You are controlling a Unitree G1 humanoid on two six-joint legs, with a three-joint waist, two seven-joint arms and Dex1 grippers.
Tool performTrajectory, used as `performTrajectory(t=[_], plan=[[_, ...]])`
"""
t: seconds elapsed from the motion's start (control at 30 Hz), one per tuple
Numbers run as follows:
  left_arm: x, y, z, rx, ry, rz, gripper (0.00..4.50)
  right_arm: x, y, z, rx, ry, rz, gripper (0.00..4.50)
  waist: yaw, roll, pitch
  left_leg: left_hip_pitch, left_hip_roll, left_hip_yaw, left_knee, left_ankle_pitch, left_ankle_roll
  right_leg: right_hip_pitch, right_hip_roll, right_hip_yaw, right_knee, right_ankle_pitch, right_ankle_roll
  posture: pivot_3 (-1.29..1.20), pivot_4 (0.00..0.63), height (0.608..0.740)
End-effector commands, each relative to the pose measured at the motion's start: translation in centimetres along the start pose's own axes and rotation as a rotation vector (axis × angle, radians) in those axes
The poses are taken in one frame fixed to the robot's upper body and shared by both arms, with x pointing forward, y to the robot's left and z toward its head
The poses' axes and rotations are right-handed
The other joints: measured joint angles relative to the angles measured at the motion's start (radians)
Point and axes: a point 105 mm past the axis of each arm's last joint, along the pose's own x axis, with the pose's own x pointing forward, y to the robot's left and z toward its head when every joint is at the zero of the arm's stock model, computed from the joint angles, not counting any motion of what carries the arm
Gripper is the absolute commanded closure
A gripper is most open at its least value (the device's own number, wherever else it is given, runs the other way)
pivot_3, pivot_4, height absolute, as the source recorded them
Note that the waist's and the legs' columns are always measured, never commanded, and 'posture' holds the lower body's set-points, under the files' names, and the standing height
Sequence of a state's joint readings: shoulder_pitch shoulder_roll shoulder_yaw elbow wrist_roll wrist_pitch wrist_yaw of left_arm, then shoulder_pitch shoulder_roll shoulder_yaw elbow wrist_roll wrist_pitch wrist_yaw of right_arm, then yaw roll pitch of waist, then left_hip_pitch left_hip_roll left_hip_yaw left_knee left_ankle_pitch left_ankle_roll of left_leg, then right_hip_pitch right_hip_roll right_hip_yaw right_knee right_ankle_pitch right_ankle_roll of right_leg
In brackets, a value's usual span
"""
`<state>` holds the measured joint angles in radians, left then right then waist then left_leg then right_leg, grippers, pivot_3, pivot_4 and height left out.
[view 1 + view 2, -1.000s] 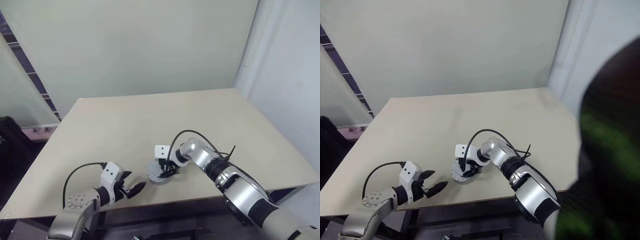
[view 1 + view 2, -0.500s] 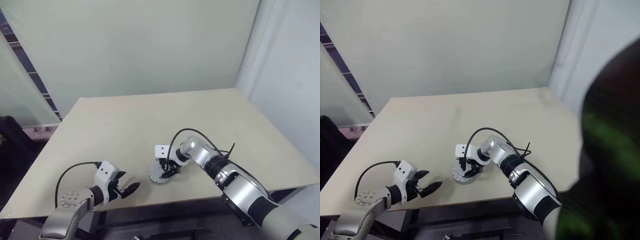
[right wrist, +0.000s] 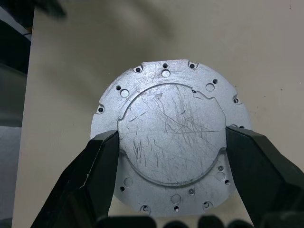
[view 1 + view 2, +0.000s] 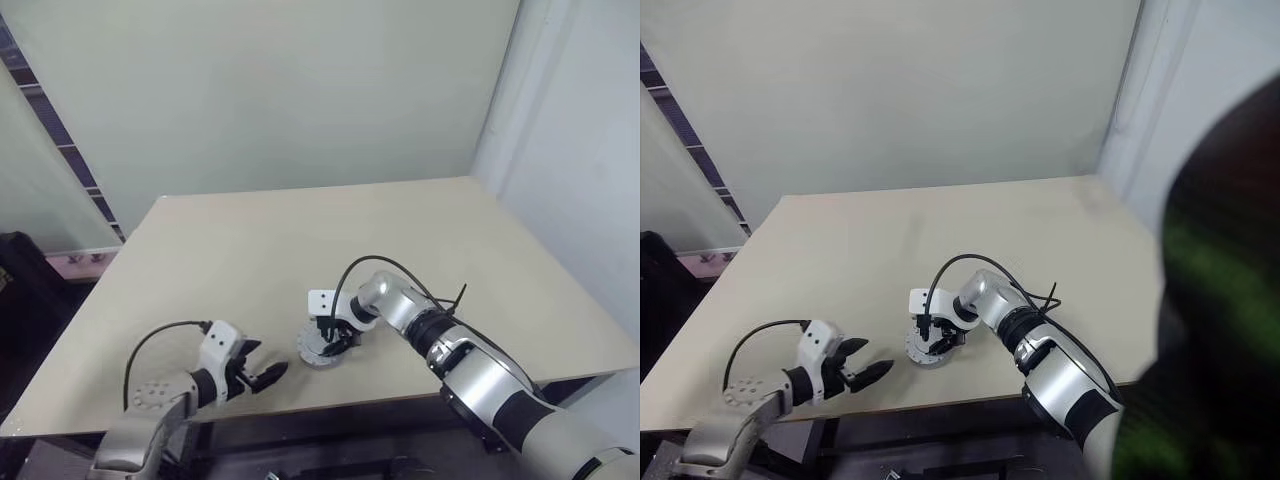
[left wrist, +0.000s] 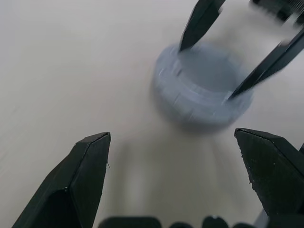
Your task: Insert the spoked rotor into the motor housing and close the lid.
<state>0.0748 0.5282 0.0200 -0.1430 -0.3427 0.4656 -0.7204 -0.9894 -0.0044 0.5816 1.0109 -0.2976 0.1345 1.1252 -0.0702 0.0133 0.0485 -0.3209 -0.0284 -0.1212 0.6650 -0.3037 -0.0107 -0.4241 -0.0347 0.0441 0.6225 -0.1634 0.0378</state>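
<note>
Beige table (image 4: 250, 260) bears round scratched grey lid (image 3: 168, 135) between parted right fingers (image 3: 266, 175); left fingers (image 5: 80, 180) apart

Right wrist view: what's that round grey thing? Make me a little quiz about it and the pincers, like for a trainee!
1. True or false: the left pincer is holding the lid.
2. Which one is right above the lid? A) left pincer B) right pincer
3. Missing word: the lid's rim is dotted with small round ____.

Key: 1 false, it is open and empty. 2 B. 3 holes.
</note>
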Motion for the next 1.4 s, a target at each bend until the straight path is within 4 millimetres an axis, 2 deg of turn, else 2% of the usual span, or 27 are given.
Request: performTrajectory(t=[0.03,0.1,0.2,0.57,0.87,1.23,1.33,1.37,1.4], plan=[[0.8,0.1,1.2,0.050,-0.042,0.000,0.00,0.6,1.2,-3.5,0.069,0.131,0.046,1.23,-0.001,0.000,0.000,0.000,0.000,0.000,0.000,0.000,0.000,0.000,0.000,0.000,0.000,0.000,0.000,0.00,0.000,0.740],[1.5,0.2,1.2,0.058,-0.046,0.002,0.00,0.7,1.2,-3.6,0.071,0.133,0.047,1.23,-0.001,0.001,-0.001,0.000,0.000,0.000,0.000,0.000,0.000,0.000,0.000,0.000,0.000,0.000,0.000,0.00,0.000,0.740],[2.4,0.5,0.8,0.045,-0.042,0.032,0.68,0.6,1.2,-3.7,0.077,0.135,0.046,1.23,0.000,0.002,-0.002,0.000,0.000,0.000,0.000,0.000,0.000,0.000,0.000,0.001,0.000,0.000,0.000,0.00,0.000,0.740],[5.0,-0.2,0.8,0.077,-0.054,0.013,4.49,0.5,1.3,-4.1,0.095,0.141,0.047,1.23,0.000,0.002,-0.004,0.000,-0.001,0.000,0.000,0.000,0.000,0.001,0.000,0.001,0.000,0.000,0.000,0.00,0.000,0.740],[6.5,-1.0,-0.9,0.096,0.028,-0.035,4.50,0.5,1.6,-4.4,0.110,0.142,0.053,1.23,0.007,0.004,-0.012,0.000,-0.004,-0.001,0.000,0.000,0.000,0.002,-0.002,0.001,0.000,0.000,0.000,0.00,0.000,0.740],[6.6,-1.5,-1.4,0.105,0.052,-0.068,4.50,0.3,0.7,-3.2,0.128,0.057,-0.018,1.23,0.020,0.005,-0.013,0.005,-0.004,-0.001,0.001,0.000,0.000,0.007,-0.003,0.002,0.000,0.000,0.001,0.00,0.000,0.740],[6.6,-1.5,-1.4,0.109,0.055,-0.071,4.50,0.3,0.5,-2.6,0.137,0.018,-0.024,0.23,0.020,0.005,-0.013,0.010,-0.004,-0.001,0.000,0.000,0.000,0.011,-0.003,0.002,0.000,-0.001,0.001,0.00,0.000,0.740],[6.6,-1.5,-1.4,0.110,0.057,-0.072,4.50,0.3,0.5,-2.4,0.142,0.005,-0.024,0.02,0.020,0.005,-0.013,0.013,-0.004,-0.001,0.000,0.000,0.000,0.014,-0.003,0.002,-0.001,-0.001,0.001,0.00,0.000,0.740],[6.5,-1.5,-1.5,0.111,0.058,-0.072,4.50,0.2,0.4,-2.2,0.148,-0.007,-0.025,0.02,0.020,0.005,-0.013,0.014,-0.004,-0.001,0.000,0.000,0.000,0.015,-0.003,0.002,0.000,-0.002,0.002,0.00,0.000,0.740]])
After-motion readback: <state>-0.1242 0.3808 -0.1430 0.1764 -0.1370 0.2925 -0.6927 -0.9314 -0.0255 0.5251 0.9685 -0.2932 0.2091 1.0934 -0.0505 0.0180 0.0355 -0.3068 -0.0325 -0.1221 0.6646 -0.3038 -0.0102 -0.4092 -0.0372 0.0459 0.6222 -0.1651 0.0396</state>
